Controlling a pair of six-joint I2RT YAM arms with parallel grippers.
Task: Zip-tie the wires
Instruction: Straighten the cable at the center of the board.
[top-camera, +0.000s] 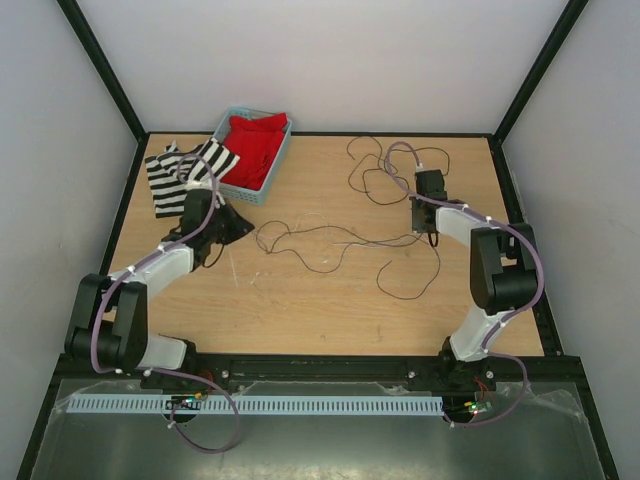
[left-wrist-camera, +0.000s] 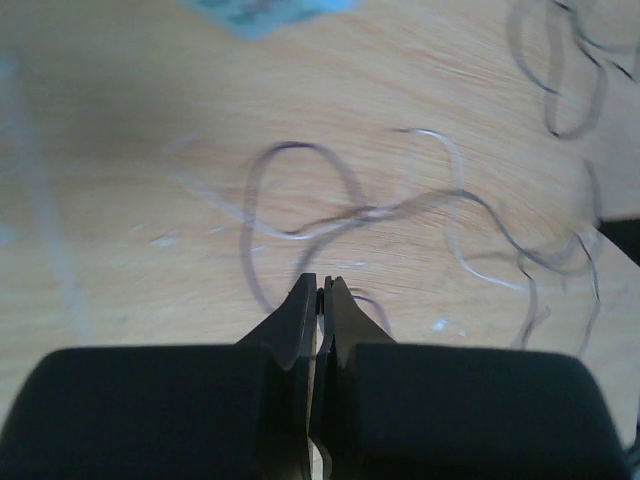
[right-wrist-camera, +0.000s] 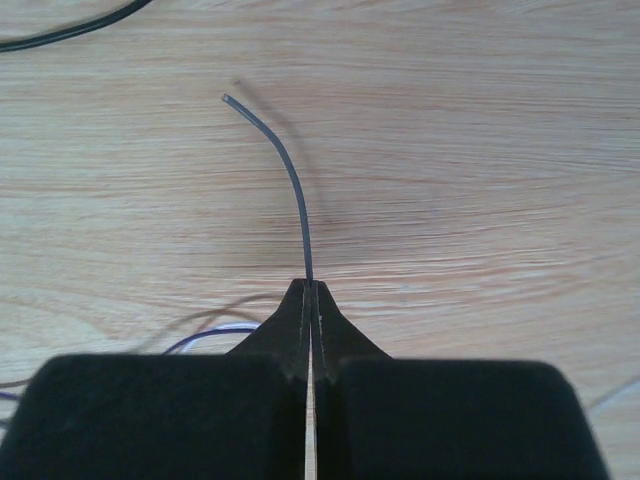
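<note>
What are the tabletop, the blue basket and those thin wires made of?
The tabletop looks like matte wood or wood-look laminate, showing grain. The basket seems light blue plastic with slotted walls. The wires look plastic-coated: thin, smooth, holding loose curls.

The top camera looks down from above and behind my bases, far enough to take in the whole desk (top-camera: 300, 300) and both arms. My left wrist camera rides just behind my left end effector (left-wrist-camera: 320, 287), facing low and forward over the loops of the wires (left-wrist-camera: 370, 212) that the top view shows mid-desk. My right wrist camera peers past my right end effector (right-wrist-camera: 311, 285), close down on the wood.
</note>
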